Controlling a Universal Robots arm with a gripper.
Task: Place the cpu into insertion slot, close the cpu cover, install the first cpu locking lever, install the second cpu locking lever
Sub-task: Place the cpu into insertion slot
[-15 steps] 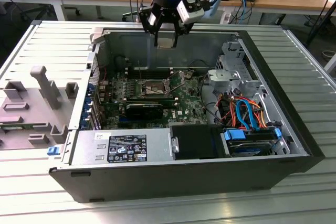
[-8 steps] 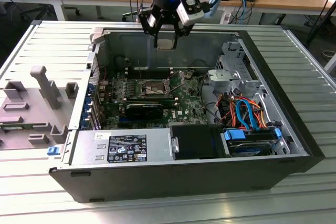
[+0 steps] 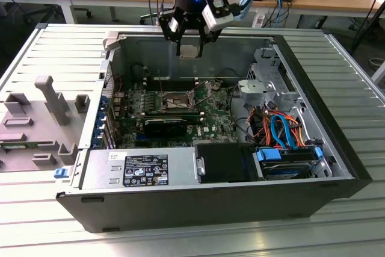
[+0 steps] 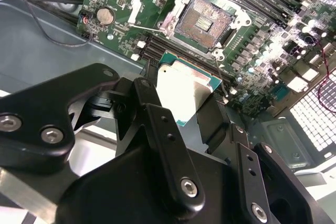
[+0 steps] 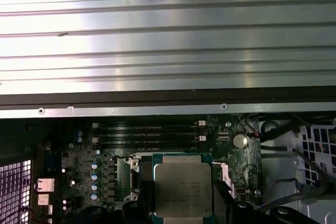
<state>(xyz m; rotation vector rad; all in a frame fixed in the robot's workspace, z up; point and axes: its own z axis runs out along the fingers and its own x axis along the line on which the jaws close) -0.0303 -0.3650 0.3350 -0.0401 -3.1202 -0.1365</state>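
Note:
My gripper (image 3: 189, 41) hangs above the far wall of the open computer case (image 3: 337, 167), shut on the cpu (image 3: 189, 51). In both wrist views the cpu (image 4: 184, 90) (image 5: 184, 190) is a flat silver-topped square on a green base, pinched at two opposite edges by the black fingers (image 4: 149, 103). The insertion slot (image 3: 175, 99) (image 4: 202, 22) lies bare on the green motherboard, a dark square with a metal rim, below and in front of the chip. The cpu cover (image 4: 137, 1) is swung open beside the slot. Thin wire levers (image 4: 149, 27) stand free at the slot's edges.
Long black memory slots (image 5: 147, 135) run beside the socket, and a coin cell (image 4: 106, 15) sits near it. A drive cage with blue and orange cables (image 3: 286, 142) is at the exterior view's right, the power supply (image 3: 144, 170) in front. Grey fixtures (image 3: 48, 109) stand on the ribbed table.

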